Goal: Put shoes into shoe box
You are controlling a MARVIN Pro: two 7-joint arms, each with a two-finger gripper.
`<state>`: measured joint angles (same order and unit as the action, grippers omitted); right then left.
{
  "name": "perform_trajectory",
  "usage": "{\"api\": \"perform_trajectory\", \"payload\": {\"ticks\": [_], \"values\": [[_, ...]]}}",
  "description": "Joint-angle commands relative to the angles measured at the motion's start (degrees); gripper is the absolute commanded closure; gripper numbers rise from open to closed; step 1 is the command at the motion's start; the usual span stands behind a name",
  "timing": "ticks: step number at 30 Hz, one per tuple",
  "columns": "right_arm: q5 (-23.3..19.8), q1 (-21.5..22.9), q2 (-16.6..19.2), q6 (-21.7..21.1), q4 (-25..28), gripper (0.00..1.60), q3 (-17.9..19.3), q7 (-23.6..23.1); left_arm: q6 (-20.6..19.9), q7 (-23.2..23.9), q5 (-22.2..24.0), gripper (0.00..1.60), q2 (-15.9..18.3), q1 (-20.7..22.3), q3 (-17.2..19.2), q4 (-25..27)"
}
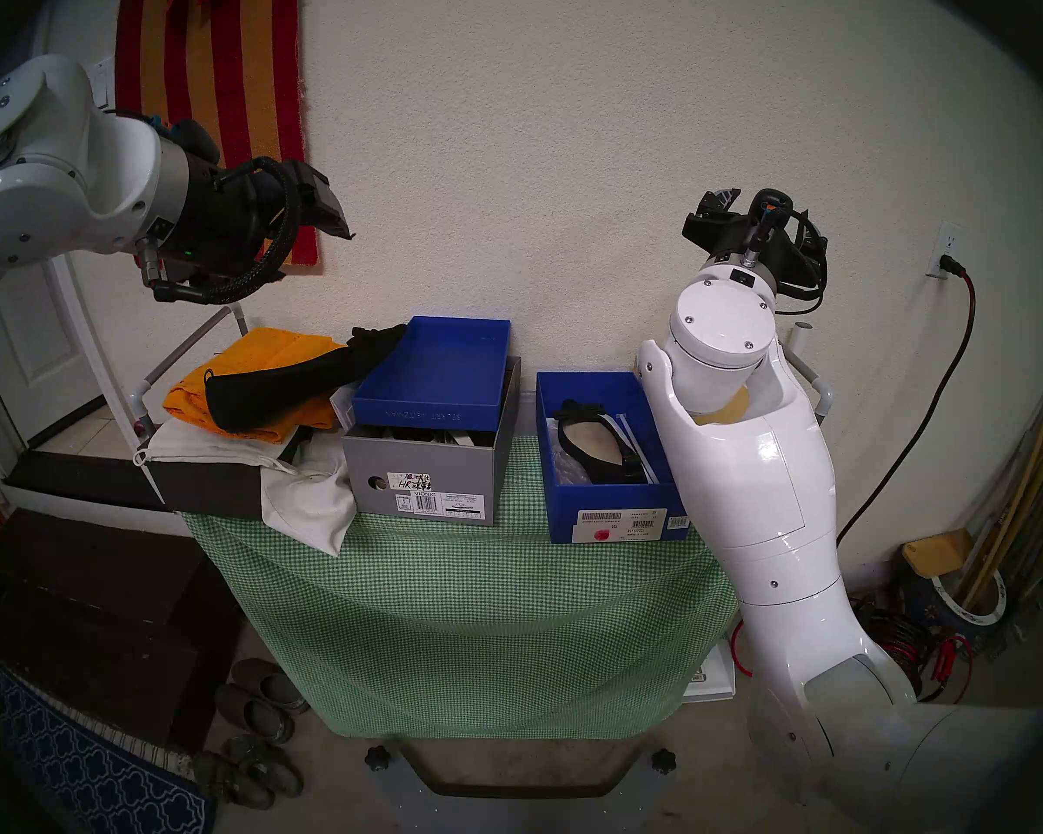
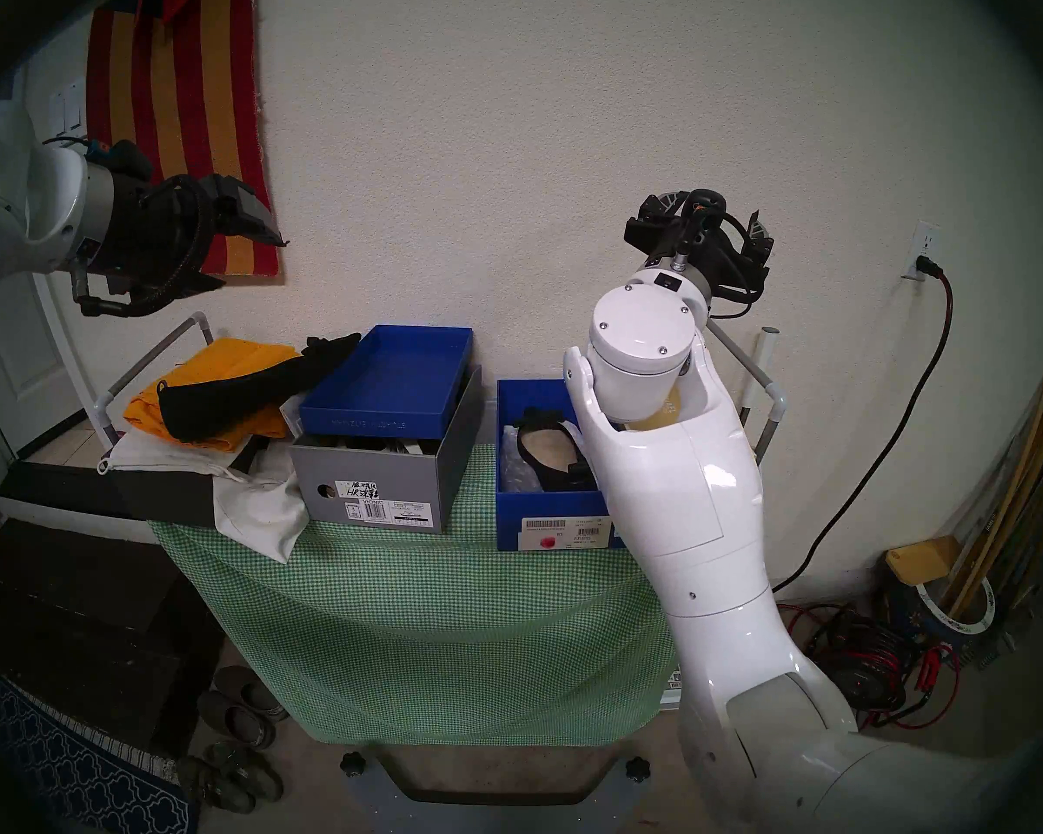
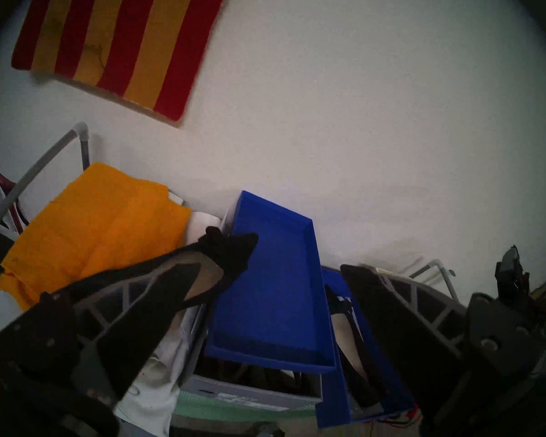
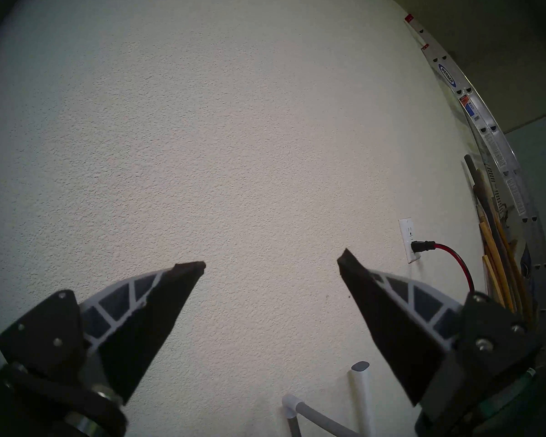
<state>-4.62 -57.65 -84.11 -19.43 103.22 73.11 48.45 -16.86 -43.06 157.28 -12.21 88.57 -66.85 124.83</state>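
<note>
The blue shoe box (image 1: 612,517) stands open at the table's right, partly behind my right arm, with one black flat (image 1: 594,453) lying inside it. The other black flat (image 1: 290,381) lies across an orange cloth (image 1: 254,363), its bowed toe resting on the rim of a blue lid (image 1: 435,369). My left gripper (image 1: 332,213) hangs high at the left, above and left of that shoe, open and empty. In the left wrist view the gripper (image 3: 271,269) looks down on that shoe (image 3: 224,253) and the box (image 3: 334,404). My right gripper (image 1: 754,219) is raised above the box, facing the wall; its wrist view shows it (image 4: 271,259) open and empty.
The blue lid sits upturned on a grey VIONIC box (image 1: 423,478). A white cloth bag (image 1: 308,502) and a dark flat box (image 1: 134,484) lie at the left. A green checked cloth (image 1: 447,604) covers the table. Worn slip-ons (image 1: 254,694) lie on the floor. The wall is close behind.
</note>
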Motion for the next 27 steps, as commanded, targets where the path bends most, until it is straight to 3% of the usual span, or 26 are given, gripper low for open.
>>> {"api": "perform_trajectory", "payload": {"ticks": [1,7,15,19,21,24,26,27], "values": [[0.19,0.15,-0.23,-0.04,0.08,0.0,-0.26,0.22,-6.28,3.92,-2.41,0.0,3.25,2.09,-3.31,-3.38],[0.18,0.18,-0.25,-0.11,0.07,0.0,-0.28,0.29,-13.92,9.23,-8.18,0.0,4.58,3.3,-6.0,-6.47],[0.22,0.2,-0.27,-0.13,0.06,0.0,-0.3,0.35,-20.88,16.96,-11.12,0.0,5.39,0.78,-6.89,-9.5],[0.27,0.2,-0.3,-0.14,0.05,0.0,-0.29,0.37,-20.56,22.21,-14.82,0.0,4.97,-3.21,-7.2,-9.16],[0.27,0.2,-0.3,-0.14,0.05,0.0,-0.29,0.36,-20.1,22.67,-15.81,0.0,4.26,-3.85,-7.39,-8.73],[0.32,0.19,-0.33,-0.15,0.04,0.0,-0.27,0.36,-17.32,28.08,-18.43,0.0,0.95,-7.42,-7.57,-9.53],[0.32,0.19,-0.33,-0.15,0.04,0.0,-0.27,0.36,-17.05,27.35,-18.52,0.0,0.56,-7.36,-7.77,-9.39],[0.33,0.19,-0.34,-0.15,0.04,0.0,-0.27,0.36,-16.29,29.24,-19.22,0.0,-0.81,-8.81,-7.35,-10.02]]}}
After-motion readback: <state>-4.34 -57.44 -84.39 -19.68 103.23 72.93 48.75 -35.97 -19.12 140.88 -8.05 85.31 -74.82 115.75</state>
